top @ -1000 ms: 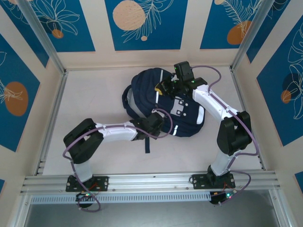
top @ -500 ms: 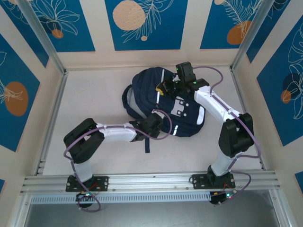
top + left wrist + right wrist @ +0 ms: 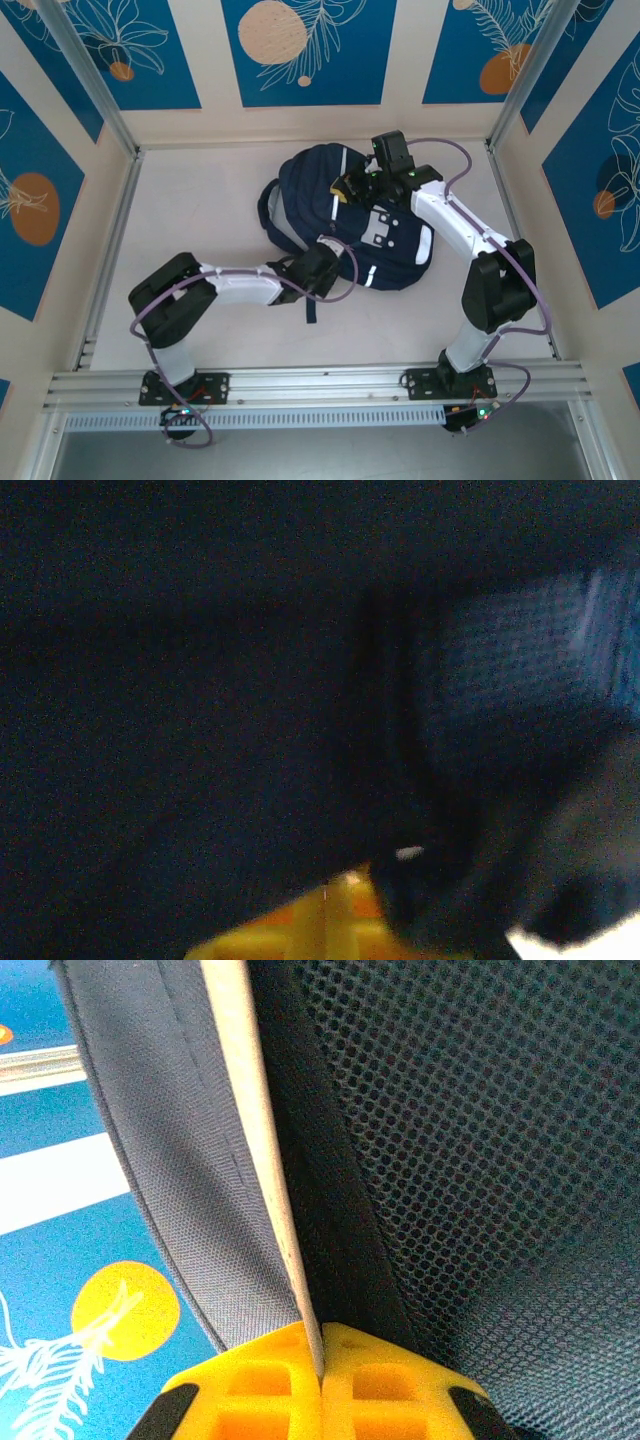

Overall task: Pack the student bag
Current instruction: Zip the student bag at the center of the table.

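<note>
Pale beige worktop (image 3: 200,210), walled by cream panels (image 3: 300,50) printed with blue leaf-and-orange motifs, carries the bag (image 3: 305,180) near its centre, a little toward 12 o'clock. The bag lies flat with its white-grey front patches up, and a black strap (image 3: 311,300) trails off its edge toward 6 o'clock. The left gripper (image 3: 325,262) reaches in from 8 o'clock to the bag's 6 o'clock edge. It is closed, and the left wrist view shows dark navy fabric pressed right over its yellow fingers (image 3: 290,935), too blurred to tell whether any cloth is pinched. The right gripper (image 3: 352,186) comes in from 4 o'clock across the bag and sits at its 1 o'clock part. In the right wrist view its yellow fingers are clamped tight on a cream-edged fold of the bag, with grey fabric on the 9 o'clock side and black mesh toward 3 o'clock.
</note>
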Tool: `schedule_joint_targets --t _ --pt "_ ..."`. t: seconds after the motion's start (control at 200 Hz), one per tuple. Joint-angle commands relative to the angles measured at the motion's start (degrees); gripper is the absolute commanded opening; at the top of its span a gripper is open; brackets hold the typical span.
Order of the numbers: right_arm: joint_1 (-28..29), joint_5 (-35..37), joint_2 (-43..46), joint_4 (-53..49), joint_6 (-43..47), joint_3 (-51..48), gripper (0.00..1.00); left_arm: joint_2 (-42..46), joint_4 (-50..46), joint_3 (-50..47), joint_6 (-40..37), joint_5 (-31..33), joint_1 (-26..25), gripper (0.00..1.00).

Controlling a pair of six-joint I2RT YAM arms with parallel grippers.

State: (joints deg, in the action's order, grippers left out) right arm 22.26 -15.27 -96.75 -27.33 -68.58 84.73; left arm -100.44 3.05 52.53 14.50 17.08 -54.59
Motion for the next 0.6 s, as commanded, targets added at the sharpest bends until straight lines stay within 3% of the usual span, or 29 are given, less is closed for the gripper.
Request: schedule_joint_targets --t 0.0,0.08,0.205,0.345,0.495,0.595 --pt "0.02 2.25 1.85 -7.2 6.94 3.8 0.0 4.02 -5.1 -1.29 1.3 0.29 1.34 0.0" --pt "1.28 4.18 0.74 -8.86 11.17 4.32 0.02 5.73 -7.4 -1.21 1.64 -3.98 1.24 0.0" --pt "3.9 8.7 -2.08 -13.61 15.76 6.91 0.33 7.51 -9.19 -1.51 3.36 -8.9 1.23 0.0" --pt "4.47 15.21 -0.76 -17.3 16.77 6.78 0.48 8.8 -11.16 -1.47 4.59 -8.45 1.24 0.0" --pt "4.5 20.49 7.68 -18.69 14.8 0.29 0.51 9.41 -12.95 -1.21 5.41 -9.94 1.21 0.0" --pt "4.82 22.98 15.74 -18.95 8.25 -8.18 0.44 9.99 -13.15 -1.63 5.62 -10.48 1.31 0.0"
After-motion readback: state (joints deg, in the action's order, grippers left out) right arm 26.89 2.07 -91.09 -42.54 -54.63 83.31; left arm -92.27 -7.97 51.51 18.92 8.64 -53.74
